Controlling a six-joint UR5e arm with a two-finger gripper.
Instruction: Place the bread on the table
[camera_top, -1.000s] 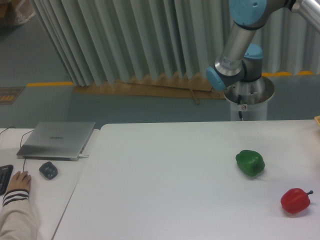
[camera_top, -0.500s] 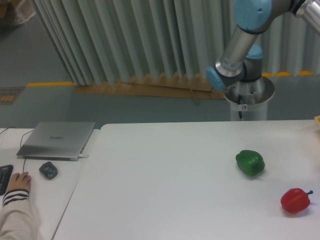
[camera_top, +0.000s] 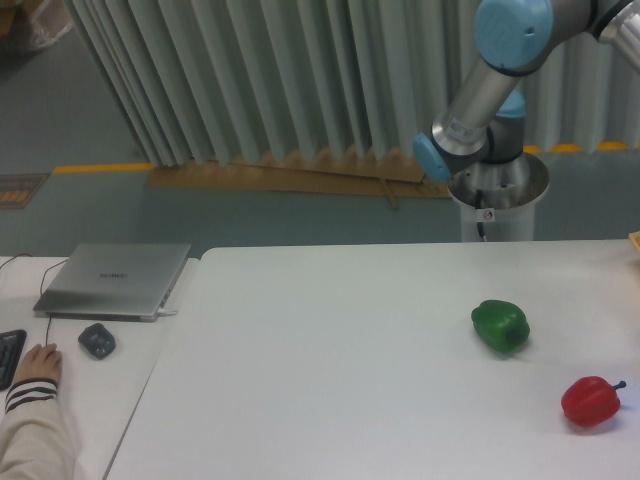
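Pleated grey curtains are hanging behind the white worktop (camera_top: 330, 400) as I am watching my arm (camera_top: 480, 95) from afar. Over the last second its upper joint has been swinging rightward and down in the view, while everything on the worktop has been staying put. I am reading that as the arm reaching off past the right edge, perhaps toward the bread, though I cannot confirm it.

Neither the gripper nor the bread is appearing in this view, so I cannot tell whether the gripper is wide, narrow or holding anything. A sliver of something tan (camera_top: 635, 238) is showing at the right edge, beyond the green pepper; it is too small to name. The bread is not lying on the worktop, so the placing is not yet done.

No containers are showing. A red pepper (camera_top: 590, 401) is sitting near the green pepper, toward the front right. Far left of it, a laptop (camera_top: 115, 280) and mouse (camera_top: 96, 340) are resting on a side desk.
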